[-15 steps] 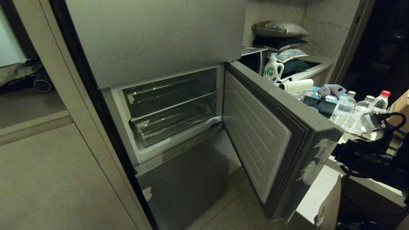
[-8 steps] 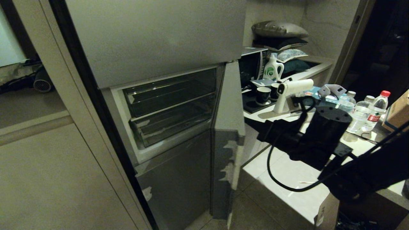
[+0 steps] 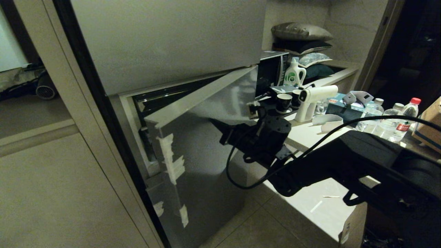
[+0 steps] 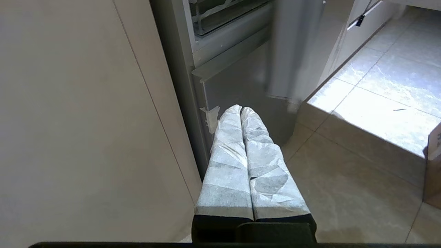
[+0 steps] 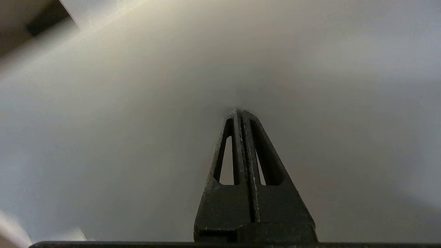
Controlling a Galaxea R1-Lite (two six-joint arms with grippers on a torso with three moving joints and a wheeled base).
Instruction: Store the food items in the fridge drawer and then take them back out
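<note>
Fridge door [image 3: 206,137] swung from wide open to nearly shut, now covering most of the fridge drawer [image 3: 151,100]. Right claw [image 3: 215,124], fingers pressed together, moved in from the right edge to the door's outer face, tips against the panel.

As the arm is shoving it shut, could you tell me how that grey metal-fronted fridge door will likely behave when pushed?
The grey metal-fronted fridge door probably swings stiffly as one rigid panel. Its smooth face may let the shut right gripper slide. Being nearly closed, it likely needs little more push.
</note>
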